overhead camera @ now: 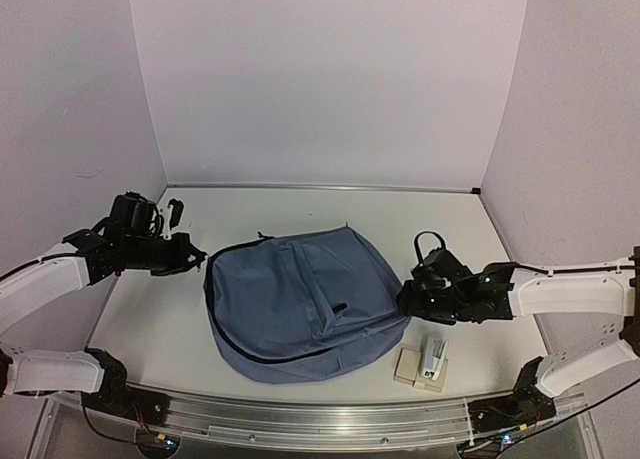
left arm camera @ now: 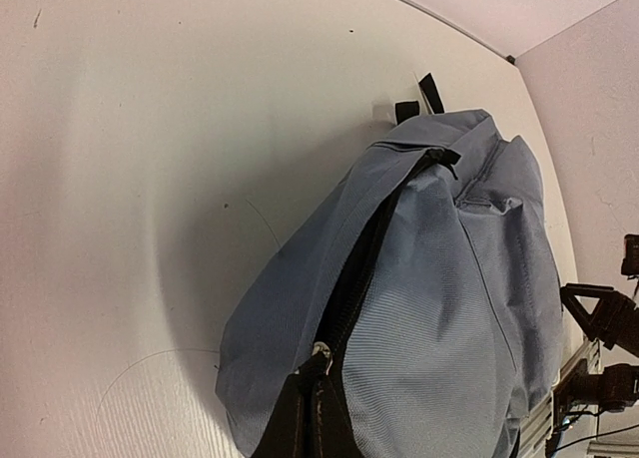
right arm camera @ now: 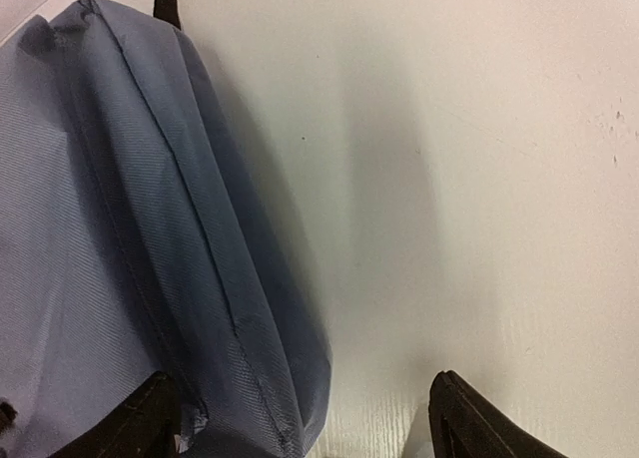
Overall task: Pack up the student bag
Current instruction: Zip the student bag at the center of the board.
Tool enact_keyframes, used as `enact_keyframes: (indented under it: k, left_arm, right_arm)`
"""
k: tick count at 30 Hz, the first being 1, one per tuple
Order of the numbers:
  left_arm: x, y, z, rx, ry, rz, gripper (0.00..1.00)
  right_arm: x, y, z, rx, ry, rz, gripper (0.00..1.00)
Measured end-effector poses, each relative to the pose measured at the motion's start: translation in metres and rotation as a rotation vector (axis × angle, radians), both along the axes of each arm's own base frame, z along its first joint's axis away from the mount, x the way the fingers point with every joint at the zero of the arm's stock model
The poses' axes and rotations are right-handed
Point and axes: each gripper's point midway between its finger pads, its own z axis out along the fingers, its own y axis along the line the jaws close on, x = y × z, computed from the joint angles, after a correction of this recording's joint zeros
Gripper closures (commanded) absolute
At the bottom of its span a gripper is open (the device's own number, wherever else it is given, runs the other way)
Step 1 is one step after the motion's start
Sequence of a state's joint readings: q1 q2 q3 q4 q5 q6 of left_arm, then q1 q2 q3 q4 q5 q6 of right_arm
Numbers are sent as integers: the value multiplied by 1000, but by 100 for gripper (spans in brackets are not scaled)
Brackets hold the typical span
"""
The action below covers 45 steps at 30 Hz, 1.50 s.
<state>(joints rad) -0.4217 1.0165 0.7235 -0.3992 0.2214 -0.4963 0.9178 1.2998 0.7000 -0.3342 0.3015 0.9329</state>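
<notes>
The student bag is a slate-blue backpack lying flat in the middle of the table. My left gripper is at its left edge. In the left wrist view the left gripper is shut on the metal zipper pull, with a dark open zipper gap running up the student bag. My right gripper is at the bag's right edge. In the right wrist view the right gripper is open, and the bag's seamed edge lies against its left finger.
A beige block with a small white and blue item sits on the table near the front right, just below my right arm. Walls close in the table on three sides. A metal rail runs along the front edge.
</notes>
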Motion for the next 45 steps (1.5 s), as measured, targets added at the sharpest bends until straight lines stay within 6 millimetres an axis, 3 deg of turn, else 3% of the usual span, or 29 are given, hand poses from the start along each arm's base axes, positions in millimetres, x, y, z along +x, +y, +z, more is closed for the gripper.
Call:
enact_keyframes:
  k: [6,12,14,18,24,26,27,29,31,33,36,40,42,45]
  left_arm:
    - [1,0,0,0,-2,0,100]
    - [1,-1,0,3,-9,-18,100]
    - [-1,-3,1,2,-12,-33,100]
    - [-5,-9,2,-11,-14,-84,100]
    - [-19,-29,0,-75,30,-209,100]
    - [-24,-35,1,-97,42,-241,100]
    - [-26,-38,2,-109,44,-258,100]
    - [-29,-43,5,-129,43,-283,100]
    - [-31,-46,8,-143,42,-299,100]
    - [-33,-48,9,-154,46,-309,100]
    - [-33,-49,9,-161,52,-308,100]
    - [-35,-51,8,-174,68,-315,100]
    - [-35,-52,6,-177,78,-320,100]
    - [-35,-53,5,-180,81,-324,100]
  right_arm:
    - [-5,10,-13,41,40,27,57]
    - [0,23,-29,45,55,51,98]
    - [5,25,-33,21,56,70,100]
    - [39,25,-30,-21,39,71,100]
    - [130,16,-5,-89,-61,60,100]
    - [158,15,3,-116,-98,73,92]
    - [171,15,7,-128,-114,80,80]
    - [194,15,14,-157,-148,94,44]
    - [211,13,23,-187,-186,93,26]
    - [224,9,36,-207,-226,92,16]
    - [230,16,58,-220,-292,118,8]
    - [206,55,92,-249,-378,242,4]
    - [176,97,114,-239,-442,359,4]
    - [115,165,136,-191,-516,558,4]
